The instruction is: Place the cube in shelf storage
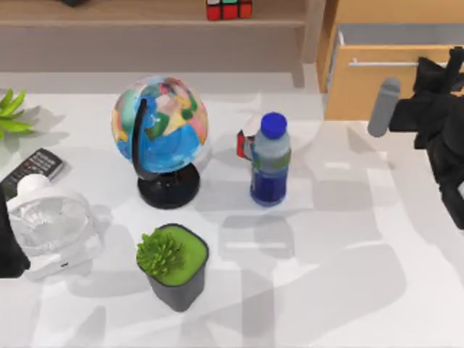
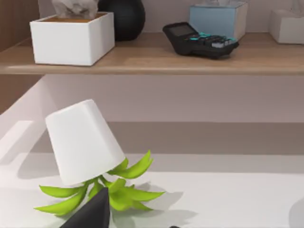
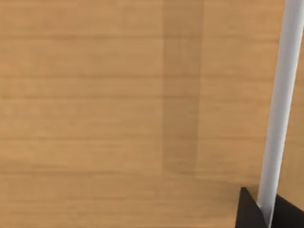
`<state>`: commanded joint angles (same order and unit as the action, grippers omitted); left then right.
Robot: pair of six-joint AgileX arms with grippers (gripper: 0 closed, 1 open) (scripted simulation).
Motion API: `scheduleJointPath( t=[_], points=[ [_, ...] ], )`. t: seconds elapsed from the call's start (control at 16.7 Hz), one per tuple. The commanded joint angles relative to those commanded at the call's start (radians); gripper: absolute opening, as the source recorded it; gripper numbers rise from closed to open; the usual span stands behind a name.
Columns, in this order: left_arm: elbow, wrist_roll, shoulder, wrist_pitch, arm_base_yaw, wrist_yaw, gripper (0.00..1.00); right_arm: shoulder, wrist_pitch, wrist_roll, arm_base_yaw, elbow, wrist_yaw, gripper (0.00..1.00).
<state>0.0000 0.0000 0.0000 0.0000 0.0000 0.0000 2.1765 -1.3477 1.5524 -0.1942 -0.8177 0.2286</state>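
**Cube on the shelf board, our right gripper at the drawer handle**

From above, the cube sits on the shelf storage, at about twelve o'clock on the table view, its red, white and black-lined squares showing along the board's front edge. Nothing touches it.

Our right gripper is at two o'clock, up against the front of the light-wood drawer. In the right wrist view its dark fingertips stand on either side of the silver bar handle, close against the bar; we cannot tell whether they actually press it or merely straddle it, so we cannot tell the state of the fingers.

Our left arm is parked at nine o'clock, at the table's left edge. Its wrist view looks toward a tipped white pot with a green plant lying on the white table, and one dark fingertip of ours shows near the leaves; whether that gripper is apart or together we cannot tell.

On the table stand a globe near the centre, a blue-capped bottle just beside it toward three o'clock, and a potted green plant in a dark pot toward six o'clock.
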Motion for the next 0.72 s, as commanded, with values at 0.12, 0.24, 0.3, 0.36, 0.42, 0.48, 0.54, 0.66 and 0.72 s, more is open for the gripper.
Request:
scheduleJointPath(
  t=[0.12, 0.24, 0.3, 0.36, 0.42, 0.48, 0.54, 0.66, 0.72],
  points=[
    [0.000, 0.000, 0.000, 0.000, 0.000, 0.000, 1.00, 0.000, 0.000, 0.000, 0.000, 0.000, 0.000, 0.00],
    [0.000, 0.000, 0.000, 0.000, 0.000, 0.000, 1.00, -0.003, 0.000, -0.002, -0.001, 0.002, 0.002, 0.00],
    [0.000, 0.000, 0.000, 0.000, 0.000, 0.000, 1.00, 0.000, 0.004, -0.002, 0.001, -0.009, 0.002, 0.00],
    [0.000, 0.000, 0.000, 0.000, 0.000, 0.000, 1.00, 0.007, 0.012, -0.002, 0.004, -0.027, 0.001, 0.00],
    [0.000, 0.000, 0.000, 0.000, 0.000, 0.000, 1.00, 0.017, 0.025, -0.001, 0.007, -0.050, -0.001, 0.00],
    [0.000, 0.000, 0.000, 0.000, 0.000, 0.000, 1.00, 0.030, 0.041, -0.001, 0.010, -0.077, -0.004, 0.00],
    [0.000, 0.000, 0.000, 0.000, 0.000, 0.000, 1.00, 0.045, 0.059, 0.000, 0.013, -0.106, -0.008, 0.00],
    [0.000, 0.000, 0.000, 0.000, 0.000, 0.000, 1.00, 0.075, 0.097, 0.000, 0.019, -0.170, -0.017, 0.00],
    [0.000, 0.000, 0.000, 0.000, 0.000, 0.000, 1.00, 0.090, 0.115, -0.001, 0.023, -0.201, -0.021, 0.00]
  ],
)
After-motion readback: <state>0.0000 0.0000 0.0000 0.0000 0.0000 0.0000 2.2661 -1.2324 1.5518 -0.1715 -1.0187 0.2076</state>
